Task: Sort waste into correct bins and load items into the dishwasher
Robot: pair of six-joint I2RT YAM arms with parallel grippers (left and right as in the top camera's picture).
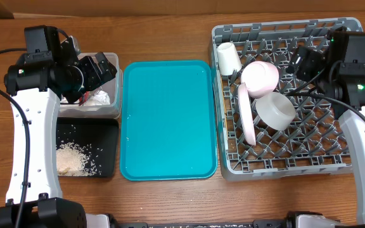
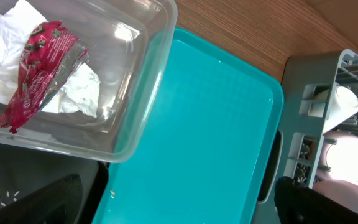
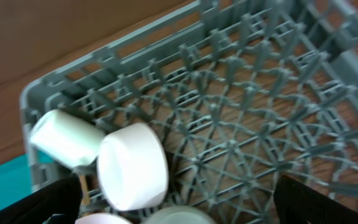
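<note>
The grey dishwasher rack (image 1: 284, 166) holds a cream cup (image 1: 228, 58), a pale pink bowl (image 1: 260, 77), a whitish-grey bowl (image 1: 275, 110) and a plate (image 1: 246, 114) standing on edge. My right gripper (image 1: 306, 60) hovers open over the rack's far part. In its wrist view the fingers (image 3: 328, 202) stand wide apart above the rack, holding nothing. My left gripper (image 1: 97, 69) is open over the clear tub (image 2: 148, 81), which holds a white napkin (image 2: 73, 93) and a red wrapper (image 2: 39, 71). Rice (image 1: 75, 158) lies in the black tray (image 1: 106, 136).
A large teal tray (image 1: 166, 120) lies between the bins on the left and the rack on the right, with a few tiny crumbs near its left edge (image 2: 112, 194). Bare wooden table runs along the far and near edges.
</note>
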